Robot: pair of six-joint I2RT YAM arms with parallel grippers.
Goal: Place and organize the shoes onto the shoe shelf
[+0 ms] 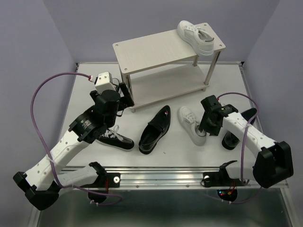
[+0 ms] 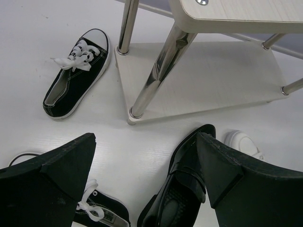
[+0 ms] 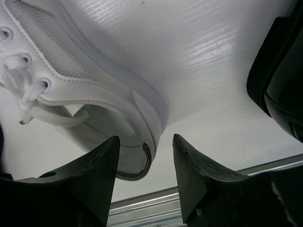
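- One white sneaker [image 1: 191, 124] lies on the desk [image 1: 228, 78]; our right hand [image 3: 144, 145] hovers half open over its heel, gripping nothing.
- We close squarely before lifting it to the shelf [image 1: 156, 49].
- Our left hand [image 2: 146, 142] gapes, empty.

Shoes [image 1: 154, 130] and shoe shelf [image 1: 156, 52] on table [image 1: 229, 85]

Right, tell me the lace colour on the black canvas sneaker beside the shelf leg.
White laces on that black canvas sneaker; clearest in the left wrist view.
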